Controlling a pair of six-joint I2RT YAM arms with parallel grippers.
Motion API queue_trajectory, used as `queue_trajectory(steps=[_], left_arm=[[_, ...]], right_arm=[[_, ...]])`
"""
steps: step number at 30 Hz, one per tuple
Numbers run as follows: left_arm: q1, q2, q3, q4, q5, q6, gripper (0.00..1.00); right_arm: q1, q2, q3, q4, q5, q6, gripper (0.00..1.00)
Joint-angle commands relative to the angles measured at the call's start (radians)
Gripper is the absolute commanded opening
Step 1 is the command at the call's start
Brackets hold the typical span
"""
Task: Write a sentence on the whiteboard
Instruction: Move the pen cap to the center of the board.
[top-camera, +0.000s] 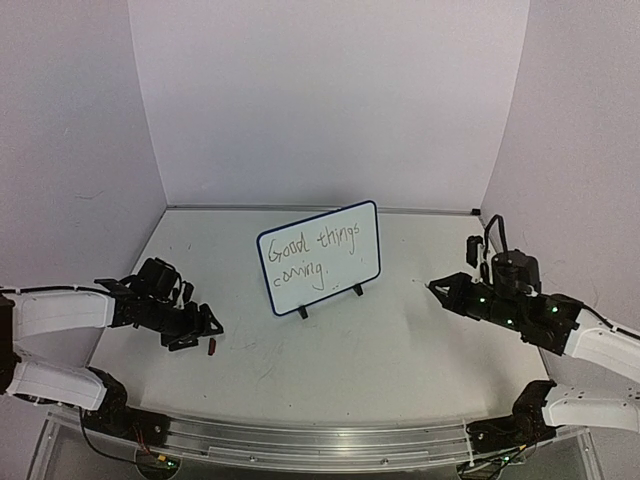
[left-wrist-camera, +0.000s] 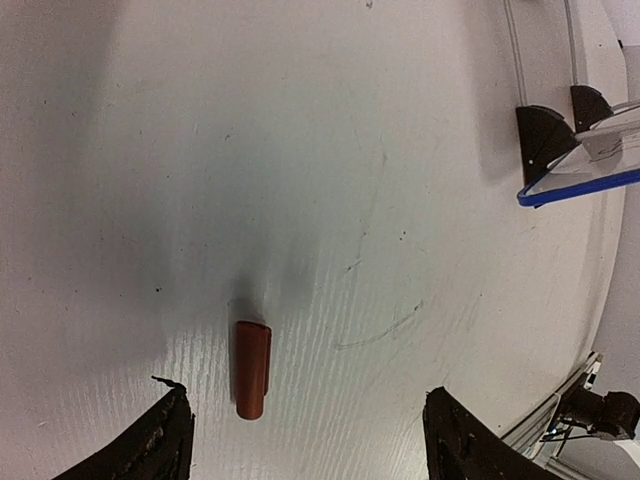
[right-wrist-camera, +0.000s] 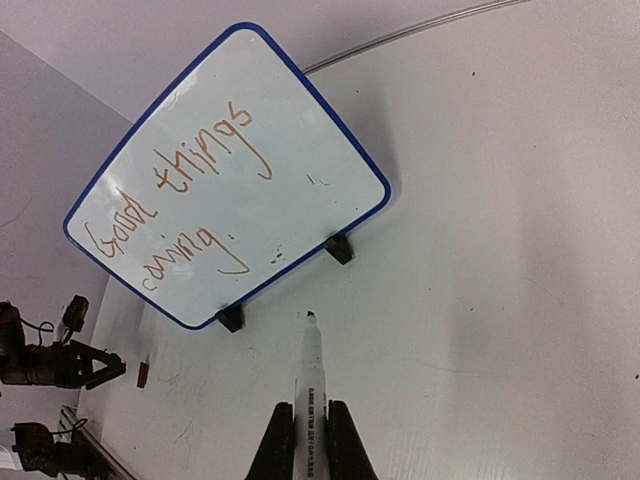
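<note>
White marker (right-wrist-camera: 309, 365) is clamped in my right gripper (right-wrist-camera: 311, 412), its arm stretched low toward the whiteboard (top-camera: 340, 235), which stands mid-table (top-camera: 400, 350) and shows the sentence (top-camera: 300, 258). My left gripper (left-wrist-camera: 303, 392) hangs wide above a red cap (left-wrist-camera: 251, 368).

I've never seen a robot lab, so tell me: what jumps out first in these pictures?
The small whiteboard stands in the middle of the table, the sentence "Good things coming." handwritten on it in two lines. The right end effector is shut on a white marker pointing at the board; a small red cap lies before the open left end effector.
</note>
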Motion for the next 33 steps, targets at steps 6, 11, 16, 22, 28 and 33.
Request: queue_trajectory(steps=[6,11,16,22,28,33], left_arm=[[-0.007,0.064,-0.019,0.069,0.074,-0.022,0.78],[-0.015,0.105,-0.017,0.081,0.089,-0.018,0.78],[-0.044,0.122,-0.016,0.101,0.081,-0.035,0.78],[-0.077,0.178,-0.016,0.169,0.097,-0.062,0.78],[-0.138,0.252,0.002,0.322,0.090,-0.099,0.78],[-0.150,0.301,0.054,0.383,0.083,-0.068,0.78]], right_arm=[[-0.002,-0.069,-0.051,0.006,-0.008,0.080,0.00],[-0.002,-0.112,-0.057,0.002,-0.012,0.041,0.00],[-0.002,-0.145,-0.072,-0.005,0.003,0.043,0.00],[-0.002,-0.141,-0.070,-0.009,0.003,0.042,0.00],[-0.002,-0.128,-0.063,-0.010,-0.002,0.036,0.00],[-0.002,-0.120,-0.061,-0.010,-0.005,0.038,0.00]])
